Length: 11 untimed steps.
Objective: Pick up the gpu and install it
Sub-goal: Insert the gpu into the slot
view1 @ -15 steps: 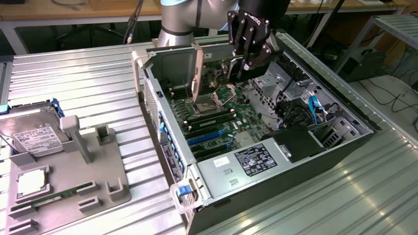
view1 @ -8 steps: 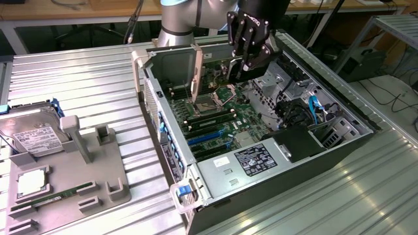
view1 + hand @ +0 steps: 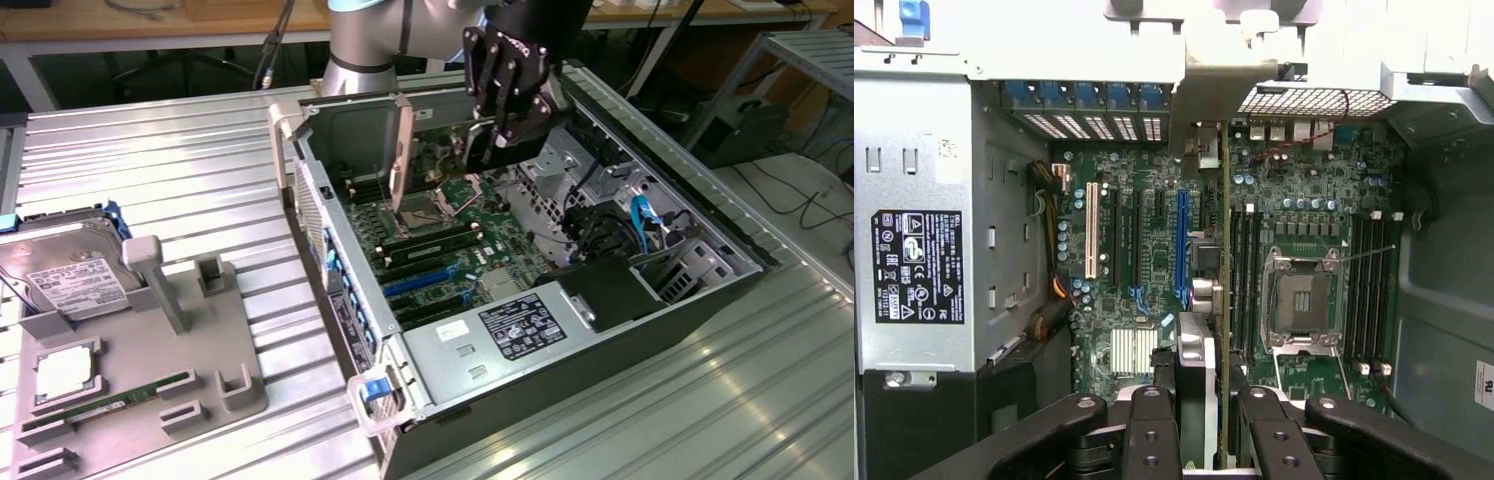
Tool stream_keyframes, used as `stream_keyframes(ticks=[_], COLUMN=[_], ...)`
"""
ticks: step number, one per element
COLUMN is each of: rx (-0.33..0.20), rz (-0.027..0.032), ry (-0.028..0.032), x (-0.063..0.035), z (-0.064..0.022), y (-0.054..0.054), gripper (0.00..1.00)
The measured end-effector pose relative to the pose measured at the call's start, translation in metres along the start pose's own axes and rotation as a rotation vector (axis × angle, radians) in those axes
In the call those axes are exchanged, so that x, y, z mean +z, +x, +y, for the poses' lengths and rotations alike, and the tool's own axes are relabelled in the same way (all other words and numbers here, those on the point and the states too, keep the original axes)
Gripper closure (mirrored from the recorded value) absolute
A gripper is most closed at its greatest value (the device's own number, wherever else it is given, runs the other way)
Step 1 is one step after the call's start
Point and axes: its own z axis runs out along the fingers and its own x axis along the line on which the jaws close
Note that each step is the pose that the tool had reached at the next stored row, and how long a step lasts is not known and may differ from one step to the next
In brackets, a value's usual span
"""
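The gpu (image 3: 1225, 250) hangs edge-on inside the open computer case (image 3: 534, 420), pinched in the partly closed fingers of the end effector (image 3: 1204, 425), over the motherboard (image 3: 1159, 180) just beside the blue expansion slot (image 3: 1181, 240). You likely hold a stiff, light, fragile card, best gripped by its bare edges. The CPU socket (image 3: 1299, 300) and memory slots (image 3: 1369, 290) crowd its other side. A hard drive (image 3: 74, 280) sits on the tabletop (image 3: 174, 170) fixture.

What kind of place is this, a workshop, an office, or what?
Probably a robotics lab bench: an open computer case on a ribbed metal table, a grey parts fixture beside it, and a robot arm over it.
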Motion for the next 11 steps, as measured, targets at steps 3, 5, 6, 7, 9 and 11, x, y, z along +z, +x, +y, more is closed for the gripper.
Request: stream_keyframes(ticks=[3,5,6,7,9,11], rx=[0.000,0.000,0.000,0.000,0.000,0.000], rz=[0.0000,0.0000,0.0001,0.0001,0.0000,0.0000], ry=[0.0000,0.0000,-0.0001,0.0000,0.0000,0.0000], x=[0.0016,0.0026,0.0030,0.0033,0.0040,0.0049], z=[0.0000,0.0000,0.0000,0.0000,0.0000,0.0000], y=[0.0000,0.0000,0.0000,0.0000,0.0000,0.0000], gripper=[0.72,0.72,0.72,0.72,0.72,0.72])
